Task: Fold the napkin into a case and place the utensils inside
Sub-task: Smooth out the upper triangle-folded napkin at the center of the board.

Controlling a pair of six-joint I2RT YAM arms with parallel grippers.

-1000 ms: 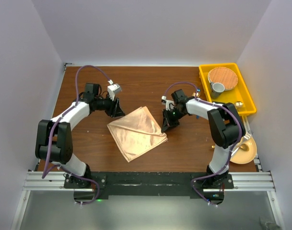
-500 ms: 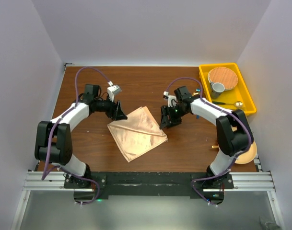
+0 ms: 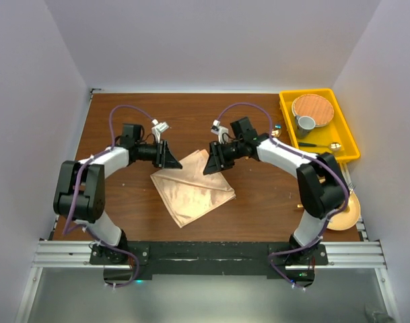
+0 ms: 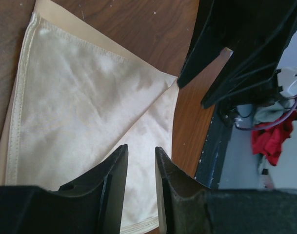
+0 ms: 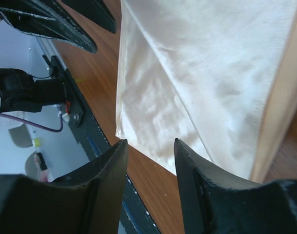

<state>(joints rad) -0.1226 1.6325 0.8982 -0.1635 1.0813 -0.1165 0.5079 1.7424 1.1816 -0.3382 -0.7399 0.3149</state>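
Brown table (image 3: pixel 258 215) carries your folded napkin (image 3: pixel 191 192) slightly nearer its left and near edges. Your left claw (image 3: pixel 171 161) and right claw (image 3: pixel 209 167) hang released, empty, over the napkin's far side.

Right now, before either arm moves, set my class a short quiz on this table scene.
1. True or false: the napkin lies spread out as one single layer.
2. Where is the round wood-toned plate? A) in the yellow tray B) on the napkin C) under the napkin
3. Fill in: the left end effector and the right end effector are both ____ (open or shut).

Key: 1 false, it is folded into layers; 2 A; 3 open.
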